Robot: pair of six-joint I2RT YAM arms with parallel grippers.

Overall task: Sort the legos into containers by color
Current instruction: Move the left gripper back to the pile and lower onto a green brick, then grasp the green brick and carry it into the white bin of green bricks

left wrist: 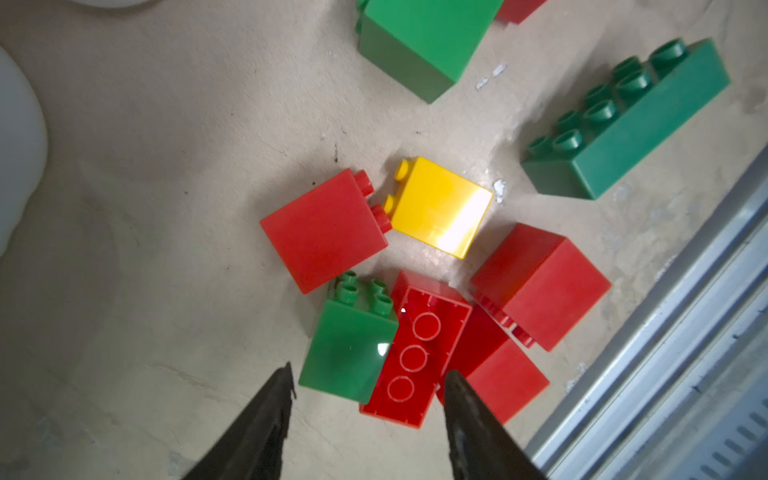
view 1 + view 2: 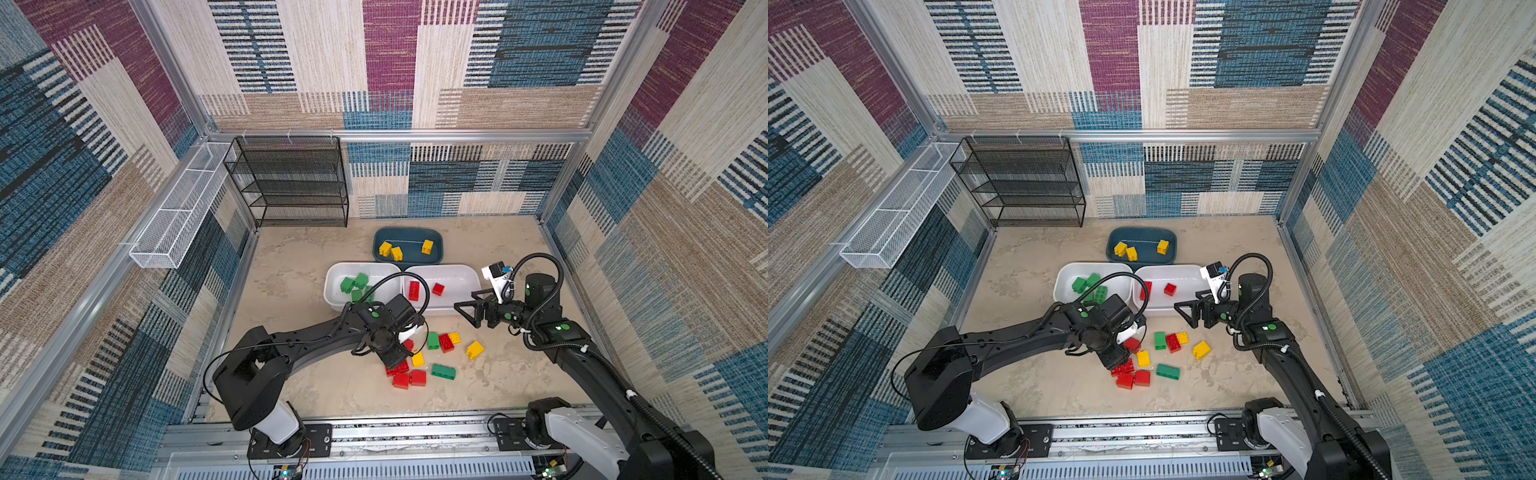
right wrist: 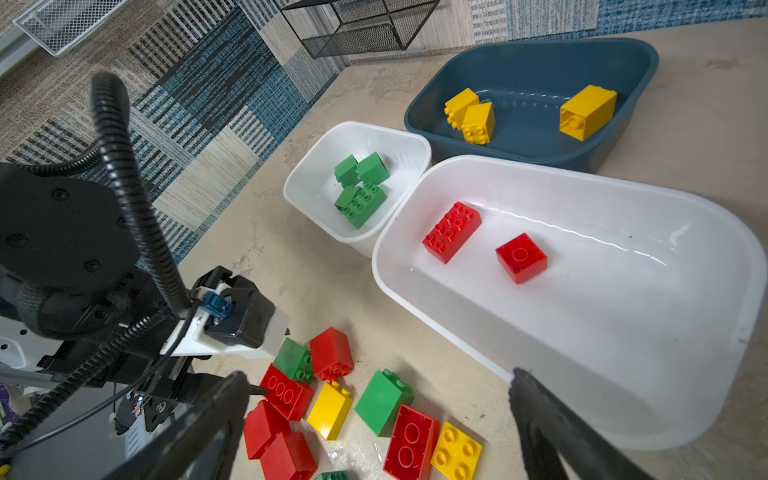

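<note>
On the tabletop (image 2: 299, 291), loose legos (image 2: 446, 343): red, green and yellow, clustered together.
Left gripper (image 1: 370, 374): half spread, astride a green square brick (image 1: 349, 349) and an upturned red brick (image 1: 415, 353).
Right gripper (image 3: 379, 376): wide, empty, by the red-brick white tub (image 2: 461, 274).
Teal tub (image 2: 409, 232): three yellow bricks (image 2: 427, 246).
Other white tub (image 2: 332, 286): green bricks (image 2: 360, 280).

In both top views the left arm (image 2: 376, 332) hides the left pincer (image 1: 368, 376) and a green brick (image 1: 349, 349) near the yellow brick (image 2: 417, 359).

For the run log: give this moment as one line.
left pincer: open, straddling green brick and upturned red brick | right pincer: open, empty | sorting: unfinished
</note>
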